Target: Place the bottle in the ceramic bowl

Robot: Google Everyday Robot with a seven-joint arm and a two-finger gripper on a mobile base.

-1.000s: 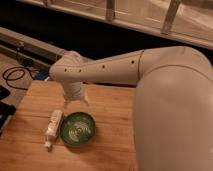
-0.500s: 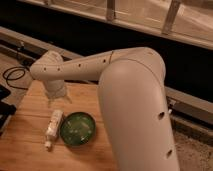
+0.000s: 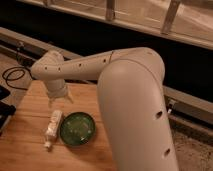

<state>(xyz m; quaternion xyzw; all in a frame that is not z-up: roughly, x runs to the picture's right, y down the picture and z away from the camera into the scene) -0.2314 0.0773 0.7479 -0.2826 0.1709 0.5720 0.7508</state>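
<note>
Gripper [image 3: 58,98] hovers well above the table, just beyond the far end of the bottle [image 3: 53,128] lying beside the ceramic bowl [image 3: 77,129], probably lining up a grab, though its opening can't be made out.

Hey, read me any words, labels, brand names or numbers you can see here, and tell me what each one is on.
No text here can be read.
Bottle: faint label marks, too blurred to read.
Ceramic bowl: only pale swirls inside, no writing.
Gripper, over the wooden table just beyond the bottle's far end: no markings visible.
</note>
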